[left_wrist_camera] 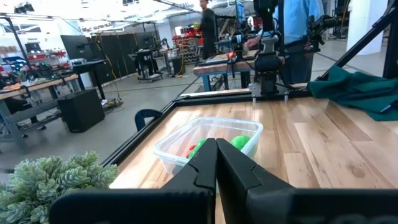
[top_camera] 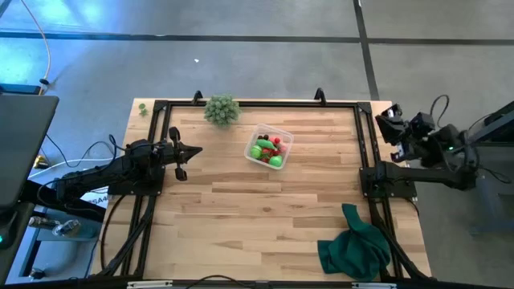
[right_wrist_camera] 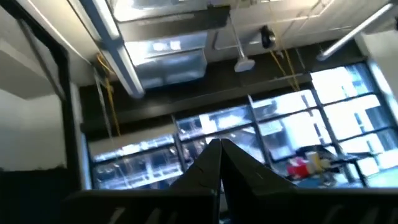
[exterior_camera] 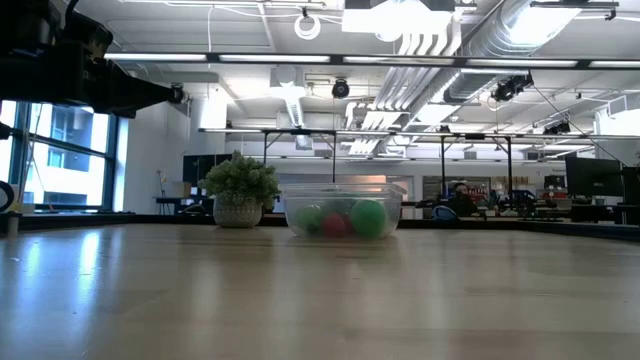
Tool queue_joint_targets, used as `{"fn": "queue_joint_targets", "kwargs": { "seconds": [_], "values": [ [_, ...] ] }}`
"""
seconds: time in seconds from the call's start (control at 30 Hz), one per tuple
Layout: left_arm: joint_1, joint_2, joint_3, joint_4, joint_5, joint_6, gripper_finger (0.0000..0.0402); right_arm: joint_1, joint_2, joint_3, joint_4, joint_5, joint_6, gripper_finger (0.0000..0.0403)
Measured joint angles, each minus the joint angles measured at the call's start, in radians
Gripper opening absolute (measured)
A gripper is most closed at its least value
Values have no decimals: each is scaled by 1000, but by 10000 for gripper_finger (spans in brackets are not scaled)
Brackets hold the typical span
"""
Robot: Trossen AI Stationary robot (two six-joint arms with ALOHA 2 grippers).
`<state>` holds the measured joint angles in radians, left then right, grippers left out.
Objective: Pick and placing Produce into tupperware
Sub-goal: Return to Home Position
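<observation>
Around me is a wide workshop hall with ducts and strip lights overhead and benches behind, and in my left wrist view a person in a blue shirt [left_wrist_camera: 298, 25] stands past the far edge of the tabletop [top_camera: 265, 217], a pale wood surface filling the middle of the high view. My left arm lies along the left-centre of that view, and my left gripper [top_camera: 193, 150] is over the tabletop's left edge, aimed at the tupperware; its fingers are pressed together with nothing between them, plain to see in the wrist view [left_wrist_camera: 216, 146]. My right arm is folded off the tabletop's right side, at the upper right of the frame, where my right gripper [top_camera: 390, 120] is also closed and empty [right_wrist_camera: 221, 146], facing the ceiling. A dark green cloth [top_camera: 355, 245] is bunched at the lower right. A spiky pale-green potted plant [top_camera: 222, 110] sits at upper centre. Just beside it, lower right, stands the tupperware [top_camera: 251, 141], clear-walled, well apart from both grippers. Inside it lies the produce [top_camera: 269, 148]: bright green pieces and small red ones, visible through the wall in the low view [exterior_camera: 367, 217].
</observation>
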<state>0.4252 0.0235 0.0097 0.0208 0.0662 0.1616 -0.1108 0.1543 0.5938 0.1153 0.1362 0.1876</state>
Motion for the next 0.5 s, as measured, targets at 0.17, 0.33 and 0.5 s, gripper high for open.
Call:
{"fn": "queue_joint_targets", "kwargs": {
  "seconds": [0.17,0.33,0.5],
  "values": [
    [0,0,0,0,0,0,1,0,-19,-175,197,-23,75,2],
    [0,0,0,0,0,0,1,0,-15,-340,388,-24,153,2],
    [0,0,0,0,0,0,1,0,-16,-479,552,-32,201,2]
  ]
}}
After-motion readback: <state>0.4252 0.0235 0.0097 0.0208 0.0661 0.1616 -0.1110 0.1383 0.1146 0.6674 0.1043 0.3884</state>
